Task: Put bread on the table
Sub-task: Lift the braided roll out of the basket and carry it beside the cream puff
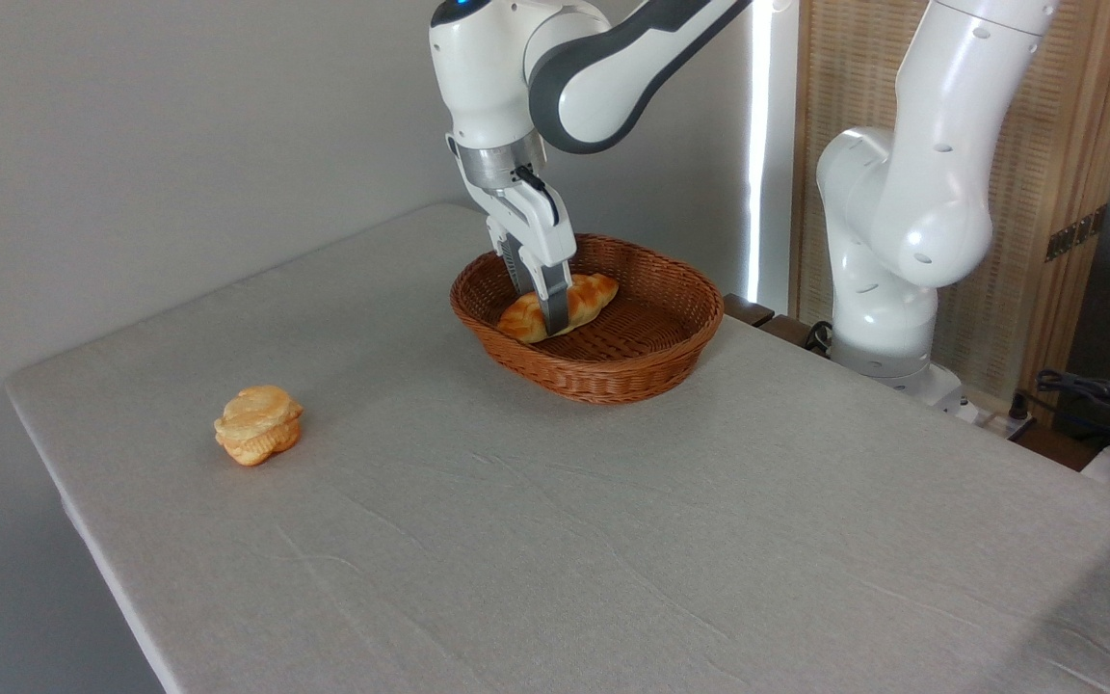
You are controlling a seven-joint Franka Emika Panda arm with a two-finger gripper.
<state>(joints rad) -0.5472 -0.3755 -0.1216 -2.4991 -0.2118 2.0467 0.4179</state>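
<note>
a white franka arm reaches down from the top of the view into a brown oval wicker basket point(613, 371) standing toward the back of a grey cloth-covered surface point(613, 540). inside the basket lies the braided bread loaf point(594, 294), golden and glossy, resting diagonally on the basket floor toward its left side. the gripper point(547, 310) is lowered onto the middle of the loaf, with one finger visible across its front and the other mostly hidden behind it. the jaws appear narrow and straddling the loaf, but whether they are actually pressing on it cannot be told from this angle. the loaf looks to be resting in the basket, not lifted.

a small round layered pastry point(258, 425) sits alone on the surface, well apart to the left.

the likely trouble from here: if the grip sits off the loaf's centre, a tapered end may droop and the bread may slip out during the lift. the glossy crust adds to that risk. a low lift could also catch the loaf on the basket rim, dragging or tipping the basket. squeezing too hard may dent the bread.
</note>
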